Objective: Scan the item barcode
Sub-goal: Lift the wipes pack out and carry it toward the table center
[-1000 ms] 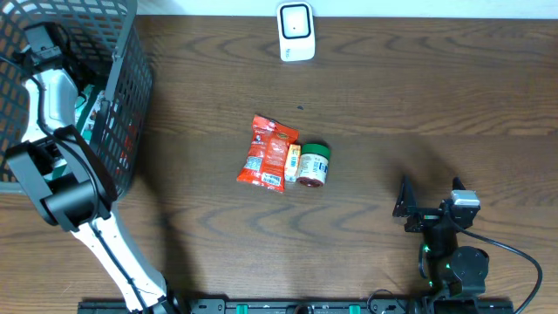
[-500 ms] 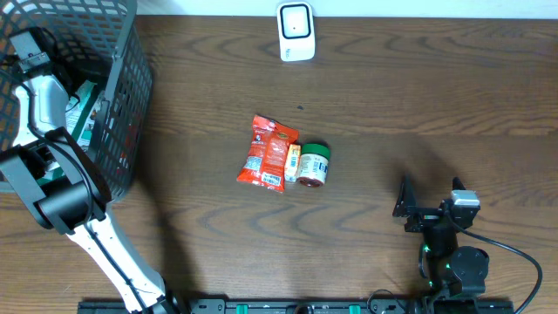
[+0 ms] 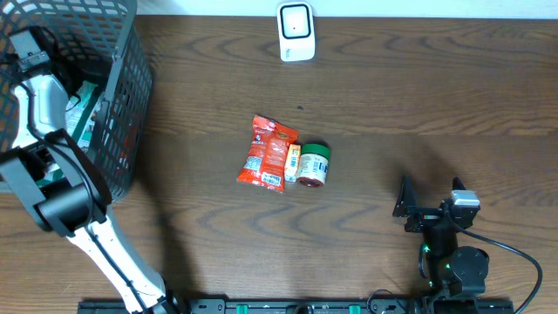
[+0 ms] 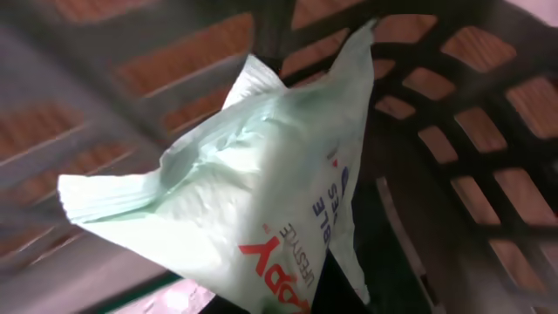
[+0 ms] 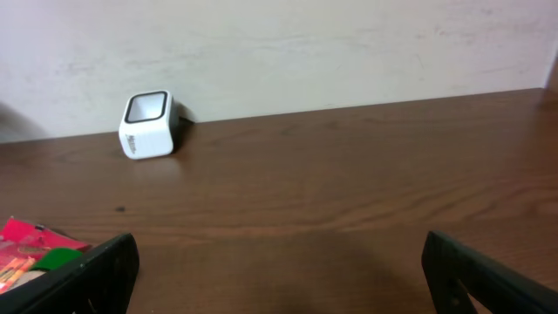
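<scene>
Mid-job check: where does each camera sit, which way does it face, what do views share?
Overhead: above the table, looking straight down; left arm in basket, right arm parked.
Left wrist: inside basket, close on pale green packet; left pincer nearly hidden.
Right wrist: low, facing scanner and wall; right pincer open.
Shared: overhead and right wrist both show scanner, red bag.

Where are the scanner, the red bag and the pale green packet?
scanner (image 3: pixel 296 32), overhead view, its top face.
red bag (image 3: pixel 264 153), overhead view, its middle.
pale green packet (image 4: pixel 261 201), left wrist view, its crumpled front.
</scene>
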`<state>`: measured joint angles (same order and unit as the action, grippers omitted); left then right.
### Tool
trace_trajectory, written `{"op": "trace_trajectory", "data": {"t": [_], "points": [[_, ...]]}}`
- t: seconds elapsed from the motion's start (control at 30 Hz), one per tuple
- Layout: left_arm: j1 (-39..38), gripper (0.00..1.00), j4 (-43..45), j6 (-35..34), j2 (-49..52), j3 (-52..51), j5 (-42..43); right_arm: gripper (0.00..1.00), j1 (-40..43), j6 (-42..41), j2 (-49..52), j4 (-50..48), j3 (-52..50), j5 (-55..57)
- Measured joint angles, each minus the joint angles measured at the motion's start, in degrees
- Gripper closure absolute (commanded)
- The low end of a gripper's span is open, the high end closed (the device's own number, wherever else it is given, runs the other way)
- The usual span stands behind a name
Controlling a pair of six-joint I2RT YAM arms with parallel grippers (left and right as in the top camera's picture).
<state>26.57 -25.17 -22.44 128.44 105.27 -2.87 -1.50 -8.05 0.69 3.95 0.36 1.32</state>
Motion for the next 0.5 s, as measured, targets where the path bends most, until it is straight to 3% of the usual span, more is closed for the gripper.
{"op": "trace_trajectory", "data": {"t": [0.13,0.27,0.5], "points": [[0.0,0.93,-5.5,0.0,-8.3,-0.9,-0.1,0.01,0.0,0.0,0.0,0.0,0.0,0.0],[0.0,0.93,-15.0,-1.0,-25.8,-0.6,-0.2,0.01,0.0,0.0,0.0,0.0,0.0,0.0],[-3.2,0.93,-30.9,-4.8,-45.5,-0.4,-0.5,0.01,0.0,0.0,0.0,0.0,0.0,0.0]]}}
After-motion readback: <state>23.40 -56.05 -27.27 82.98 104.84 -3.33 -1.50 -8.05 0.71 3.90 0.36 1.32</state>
